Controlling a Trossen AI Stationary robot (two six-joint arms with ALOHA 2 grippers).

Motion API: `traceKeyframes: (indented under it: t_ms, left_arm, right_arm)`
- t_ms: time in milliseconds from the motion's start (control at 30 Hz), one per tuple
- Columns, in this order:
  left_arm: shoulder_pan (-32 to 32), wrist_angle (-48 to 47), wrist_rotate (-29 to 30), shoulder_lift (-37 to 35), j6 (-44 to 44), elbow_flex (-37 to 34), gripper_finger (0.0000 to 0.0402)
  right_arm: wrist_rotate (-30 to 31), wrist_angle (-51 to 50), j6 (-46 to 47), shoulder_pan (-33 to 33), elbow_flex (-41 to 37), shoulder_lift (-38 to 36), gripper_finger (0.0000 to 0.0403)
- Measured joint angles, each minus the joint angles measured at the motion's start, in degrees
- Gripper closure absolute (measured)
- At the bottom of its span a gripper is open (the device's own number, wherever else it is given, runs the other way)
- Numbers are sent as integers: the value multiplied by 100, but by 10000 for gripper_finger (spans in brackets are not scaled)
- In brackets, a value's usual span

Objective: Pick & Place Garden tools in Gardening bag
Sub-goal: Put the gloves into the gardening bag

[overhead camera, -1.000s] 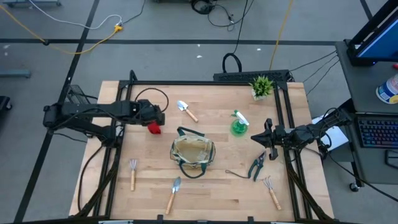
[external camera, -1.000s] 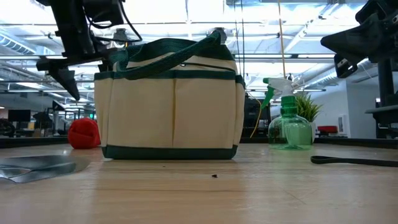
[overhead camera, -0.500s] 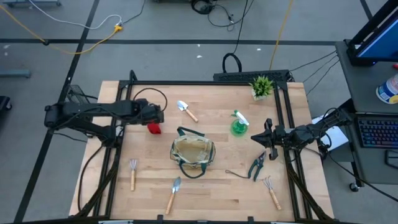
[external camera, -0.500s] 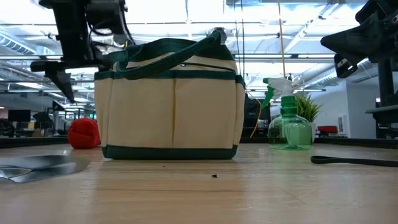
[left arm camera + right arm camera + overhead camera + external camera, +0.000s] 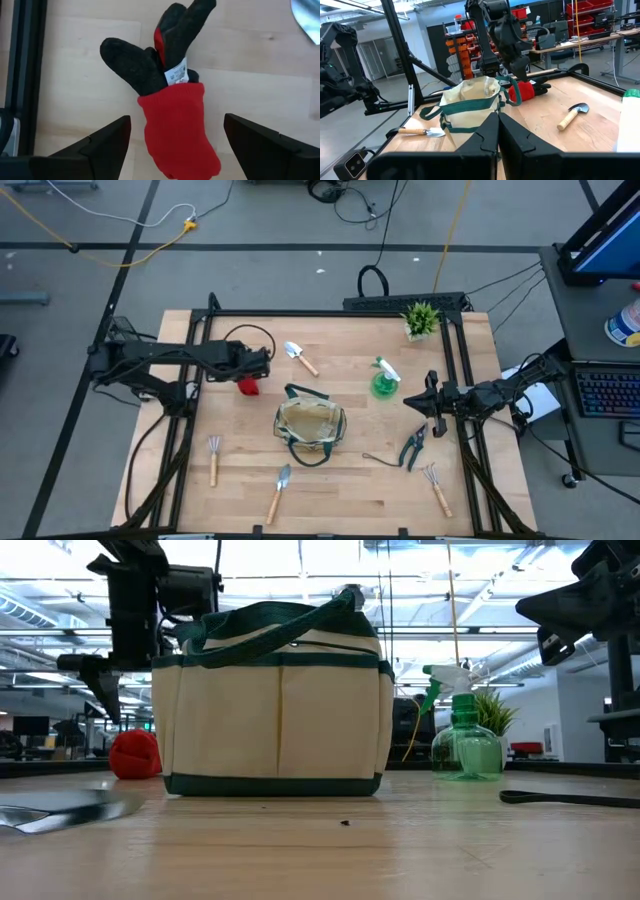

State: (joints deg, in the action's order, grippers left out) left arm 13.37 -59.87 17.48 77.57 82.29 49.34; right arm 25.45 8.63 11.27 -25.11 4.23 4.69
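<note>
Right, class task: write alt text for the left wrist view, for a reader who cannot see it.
A red glove with black fingers lies on the wooden table, seen from directly above. The left hand hangs over it, its two dark fingers open on either side.

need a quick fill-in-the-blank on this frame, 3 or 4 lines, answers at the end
1. The left gripper hangs open above the red and black ____.
2. The bag stands near the middle of the ____.
3. The right gripper is ____ and holds nothing.
4. The green spray bottle stands ____ the bag.

Missing words: glove; table; shut; outside
</note>
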Motion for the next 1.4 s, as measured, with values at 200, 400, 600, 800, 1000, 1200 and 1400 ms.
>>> traceKeyframes:
  t_ms: [200,400,600,800,1000,1200,1400]
  left_arm:
    - [100,-6,-248,252,-1,-2,88]
    - [98,14,-265,381,-53,-2,87]
    - [157,11,-259,483,-39,0,91]
    - [286,10,-219,495,-10,0,91]
    - [474,196,-198,492,-103,-8,92]
    - [641,993,-481,488,-220,-445,92]
    - [701,1048,-596,494,-24,-835,92]
  right_arm:
    - [0,-5,1,1,1,0,403]
    - [0,-5,0,1,1,0,403]
    - [0,-5,0,-1,2,0,403]
    - [0,-5,1,-1,1,0,403]
    - [0,-5,2,-1,0,0,403]
    - [0,-7,2,-1,2,0,403]
    - [0,-5,2,1,0,0,403]
